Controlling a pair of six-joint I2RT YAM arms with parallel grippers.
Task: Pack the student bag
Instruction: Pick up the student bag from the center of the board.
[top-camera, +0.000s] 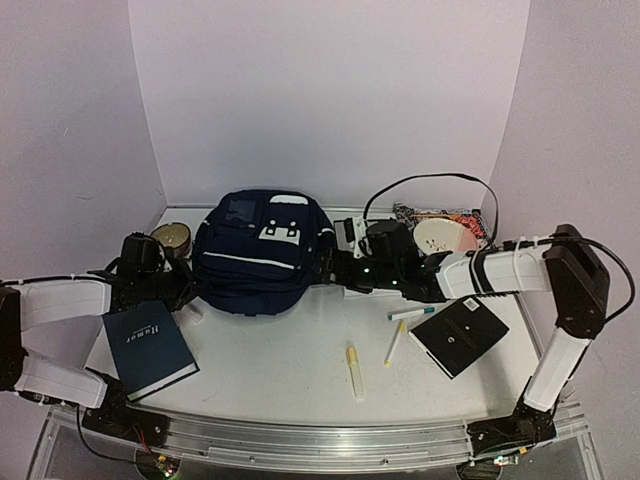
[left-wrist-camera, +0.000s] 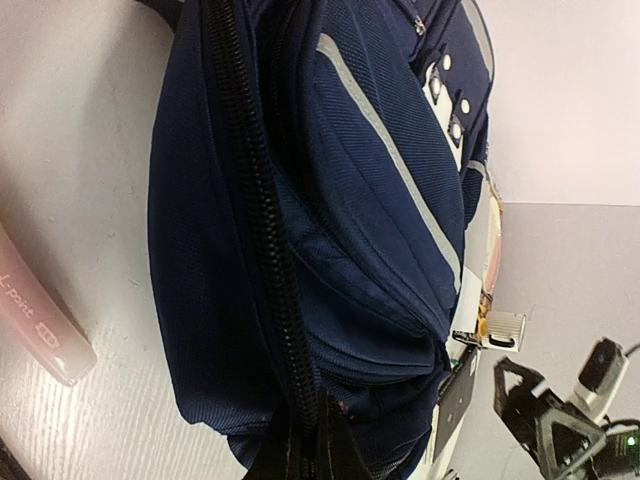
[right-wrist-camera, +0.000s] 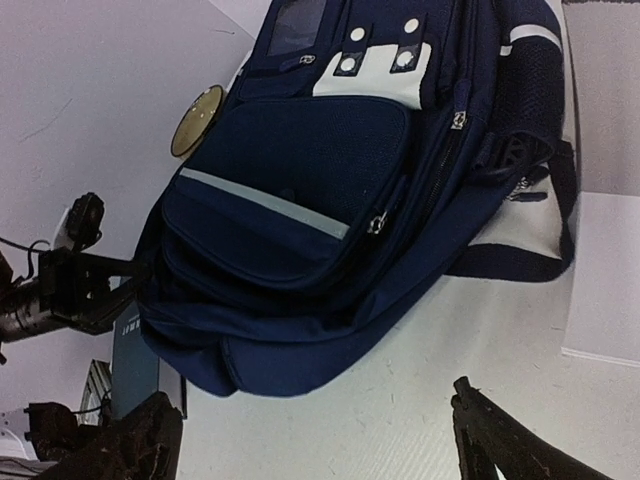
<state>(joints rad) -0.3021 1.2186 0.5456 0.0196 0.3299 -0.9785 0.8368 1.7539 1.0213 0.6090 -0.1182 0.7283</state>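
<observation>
Student bag (top-camera: 255, 255) lay flat left of the middle of the tabletop (top-camera: 290, 385), towards the far edge. Its top and carry handle pointed at the far edge and its base at the near edge, so the long axis ran near to far. Zips appeared done up; no lining showed, and nothing looked packed yet.

Left arm's fingers (left-wrist-camera: 295, 455) were together at the bag's left flank, right where the main zip track (left-wrist-camera: 262, 220) ran down into them. Judged to be pinching the zip or the seam there; the exact bite was hidden in dark fabric. The bag filled the left wrist view, directly ahead of them and in contact.

Right arm's fingers (right-wrist-camera: 500, 435) stood wide apart with nothing between them. The bag lay ahead of them, and a strip of bare tabletop separated the tips from its right flank. The left arm was therefore the nearer, touching, while the right was near but clear.

Appearance: navy woven fabric, soft and slumped, with a pale stripe across the front pocket (right-wrist-camera: 270, 205). White patches with studs sat near the top, and a strap trailed off the right side.

Loose items lay near the near edge: hardcover book (top-camera: 150, 348) near the left corner, yellow highlighter (top-camera: 355, 370) at the middle, black notebook (top-camera: 460, 337) towards the right.

Judgement: the next move depends on drawing the zip along the bag's left flank while the right arm steadies the other side.
</observation>
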